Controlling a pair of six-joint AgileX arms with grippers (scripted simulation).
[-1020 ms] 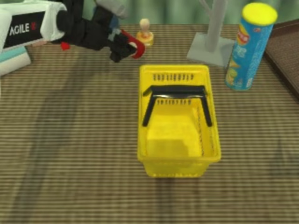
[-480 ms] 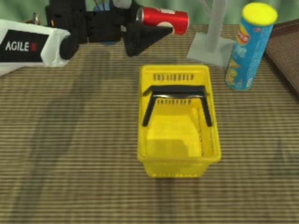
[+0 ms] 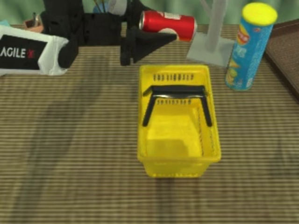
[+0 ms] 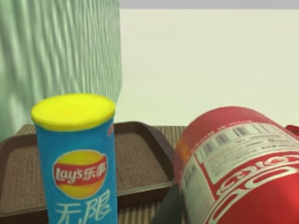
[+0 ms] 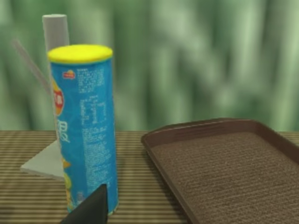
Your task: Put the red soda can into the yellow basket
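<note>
Can: our left gripper [image 3: 156,39] carries the small red cylindrical soda can [image 3: 168,24] lying on its side, its silver end toward the arm, raised near the table's far edge just beyond the far rim of the basket and not yet over its opening.
Can surface: in our left wrist view the glossy red metal can [image 4: 238,168] shows a white label patch with a barcode and curling white lettering.
Left fingers: the black tapered fingers [image 3: 145,41] are clamped on the can; one lies under it in the top view.
Basket: the bright yellow rectangular plastic shopping basket [image 3: 212,140] sits at the table's middle, with slotted walls and two black handles [image 3: 176,91] folded across its far half; we see only its bare yellow floor inside.
Chips tube: a tall blue cardboard tube with a yellow lid [image 3: 248,45] stands upright right of the basket, well apart from it.
Tray: a brown textured rectangular tray with a raised rim [image 5: 224,163] lies beside the tube at the right edge, nothing on it.
Stand: a grey post on a flat grey base [image 3: 211,44] stands between can and tube.
Table: a woven, ribbed tan mat [image 3: 70,154].
Right gripper: only a dark fingertip [image 5: 91,210] shows in our right wrist view, near the tube; we cannot tell its opening.
</note>
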